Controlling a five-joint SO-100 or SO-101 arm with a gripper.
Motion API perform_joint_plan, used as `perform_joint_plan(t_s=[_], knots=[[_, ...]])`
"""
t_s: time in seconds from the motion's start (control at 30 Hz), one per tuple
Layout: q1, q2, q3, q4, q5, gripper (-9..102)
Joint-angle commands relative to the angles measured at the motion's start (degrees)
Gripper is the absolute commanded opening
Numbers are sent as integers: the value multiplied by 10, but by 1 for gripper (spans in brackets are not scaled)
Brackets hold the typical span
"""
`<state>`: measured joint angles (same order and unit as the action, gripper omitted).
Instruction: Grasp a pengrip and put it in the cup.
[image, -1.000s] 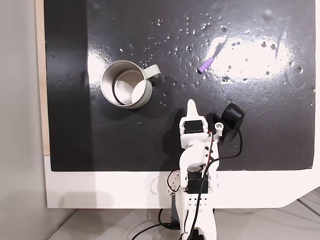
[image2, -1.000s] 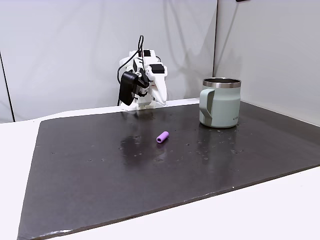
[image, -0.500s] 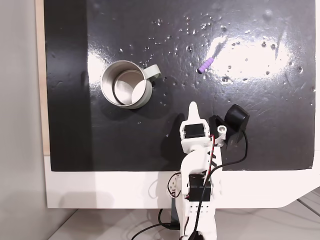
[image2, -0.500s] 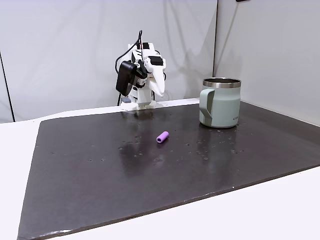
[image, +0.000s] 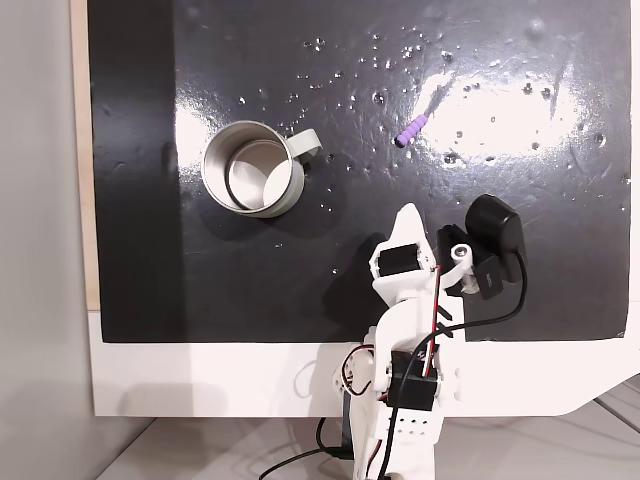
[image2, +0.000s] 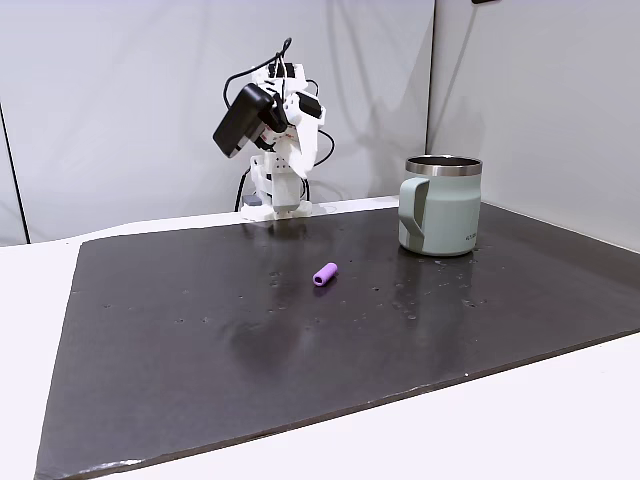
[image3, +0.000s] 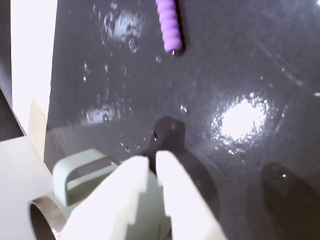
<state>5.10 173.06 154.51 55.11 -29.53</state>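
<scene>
Pale grey-green cup (image: 253, 169) taken as landmark: upright on the black mat (image: 150, 280), handle (image: 307, 145) pointing right in a fixed view from above, dark ring visible inside. Pengrip (image: 410, 131) lying on its side on the mat, well apart from the cup, to the right and slightly above it in that view; in a fixed view from table height, pengrip (image2: 325, 274) left of the cup (image2: 440, 205) and nearer the camera, bare mat between them. Gripper (image: 405, 214) raised above the mat, below and to the right of the cup in the view from above, short of the pengrip, touching neither. In the wrist view, gripper (image3: 151, 158) with white fingertips (image3: 167, 160) nearly together, a thin slit between, nothing held; cup (image3: 80, 172) at lower left beside the fingers, pengrip (image3: 169, 25) at the top edge. Black camera module (image: 491, 250) mounted on the arm, further right of the cup than the gripper. Glossy specks and glare patches scattered over the mat right of the cup.
</scene>
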Motion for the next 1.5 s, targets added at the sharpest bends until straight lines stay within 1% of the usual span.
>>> perform_joint_plan(t_s=[0.0,0.17,0.53,0.77,1.1,1.17,1.3,1.47], knots=[[9,-54,-76,-23,-9,0],[24,-171,-153,-47,-8,0],[29,-408,-322,-60,-11,0],[29,-522,-395,-61,-58,0],[37,-634,-466,-81,-109,0],[36,-652,-472,-83,-122,3],[36,-687,-478,-96,-135,13],[36,-742,-503,-107,-148,19]])
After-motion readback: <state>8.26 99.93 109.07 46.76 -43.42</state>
